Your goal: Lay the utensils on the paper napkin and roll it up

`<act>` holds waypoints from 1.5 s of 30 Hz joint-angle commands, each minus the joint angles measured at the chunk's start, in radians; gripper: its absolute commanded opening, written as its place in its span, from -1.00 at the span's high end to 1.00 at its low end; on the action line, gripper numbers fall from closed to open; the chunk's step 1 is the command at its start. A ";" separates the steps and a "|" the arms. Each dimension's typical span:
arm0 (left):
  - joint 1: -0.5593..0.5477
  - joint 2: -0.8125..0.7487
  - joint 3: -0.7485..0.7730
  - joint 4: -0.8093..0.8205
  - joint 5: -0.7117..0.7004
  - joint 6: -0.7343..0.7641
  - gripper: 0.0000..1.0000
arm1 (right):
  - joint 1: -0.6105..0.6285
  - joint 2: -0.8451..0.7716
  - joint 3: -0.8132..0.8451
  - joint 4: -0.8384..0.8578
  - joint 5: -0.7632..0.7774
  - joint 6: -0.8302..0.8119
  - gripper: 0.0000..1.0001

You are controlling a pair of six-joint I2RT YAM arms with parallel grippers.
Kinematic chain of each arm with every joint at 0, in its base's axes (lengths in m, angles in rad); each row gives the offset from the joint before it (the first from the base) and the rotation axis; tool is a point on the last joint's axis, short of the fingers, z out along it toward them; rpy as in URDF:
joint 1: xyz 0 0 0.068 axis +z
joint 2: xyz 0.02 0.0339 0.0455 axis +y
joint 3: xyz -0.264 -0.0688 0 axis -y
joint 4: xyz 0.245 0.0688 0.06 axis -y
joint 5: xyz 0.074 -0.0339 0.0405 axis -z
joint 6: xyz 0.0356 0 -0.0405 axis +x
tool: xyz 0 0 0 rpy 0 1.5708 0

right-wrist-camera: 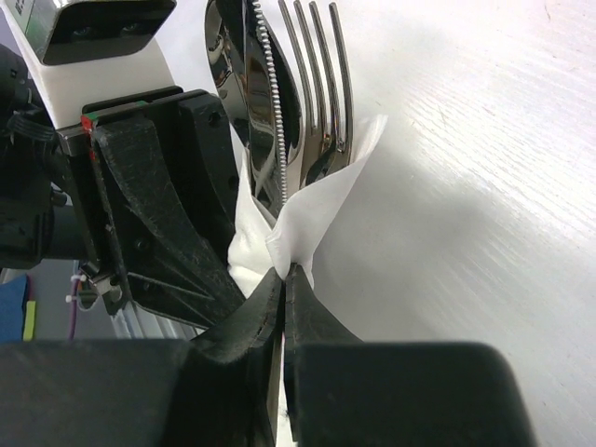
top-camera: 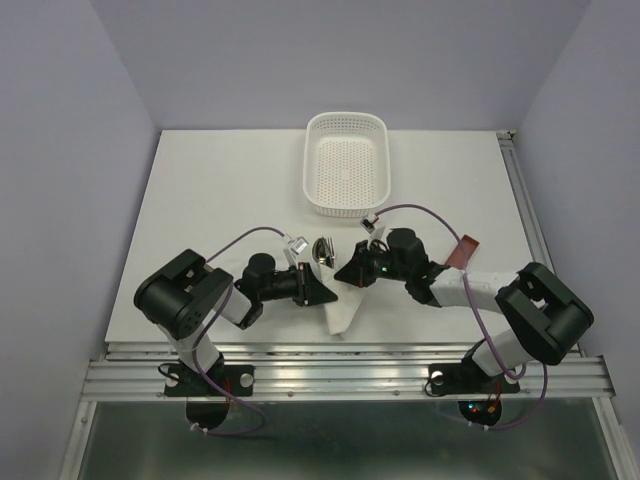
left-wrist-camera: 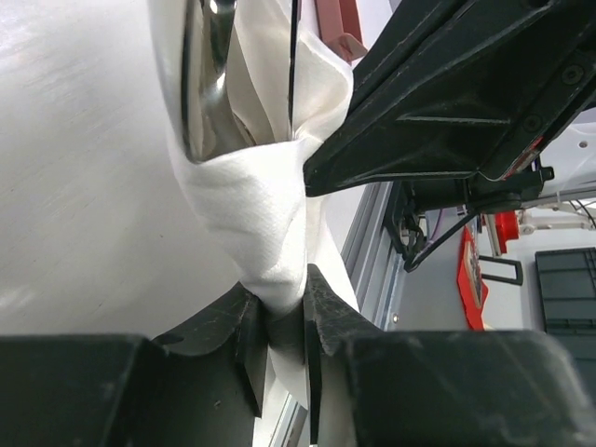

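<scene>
The white paper napkin (top-camera: 345, 312) is wrapped around the utensils near the table's front edge. A shiny spoon bowl (top-camera: 322, 248) sticks out of its far end. In the right wrist view the spoon (right-wrist-camera: 228, 56), a serrated knife (right-wrist-camera: 268, 102) and a fork (right-wrist-camera: 321, 84) stand out of the napkin (right-wrist-camera: 312, 219); their handles are hidden inside. My left gripper (top-camera: 320, 290) (left-wrist-camera: 279, 303) is shut on a thick fold of the napkin (left-wrist-camera: 251, 205). My right gripper (top-camera: 355, 272) (right-wrist-camera: 284, 275) is shut on a thin corner of it, facing the left gripper.
A white perforated basket (top-camera: 346, 117) stands empty at the back centre. A small red-brown object (top-camera: 465, 250) lies on the table by the right arm. The metal rail (top-camera: 350, 370) runs along the front edge just in front of the napkin.
</scene>
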 commanded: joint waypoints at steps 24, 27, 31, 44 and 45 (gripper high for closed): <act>-0.021 -0.028 0.153 0.002 0.041 0.023 1.00 | 0.004 -0.339 0.085 -0.421 0.182 0.064 0.43; -0.021 -0.045 0.163 -0.021 0.042 0.026 1.00 | 0.004 -0.346 0.040 -0.400 0.185 0.062 0.39; -0.019 -0.079 0.170 -0.048 0.039 0.030 1.00 | 0.004 -0.324 0.006 -0.360 0.173 0.058 0.33; -0.019 -0.142 0.206 -0.110 0.053 0.035 1.00 | 0.004 -0.283 -0.049 -0.260 0.142 0.073 0.14; -0.019 -0.143 0.209 -0.114 0.055 0.035 1.00 | 0.006 -0.283 -0.054 -0.254 0.141 0.073 0.13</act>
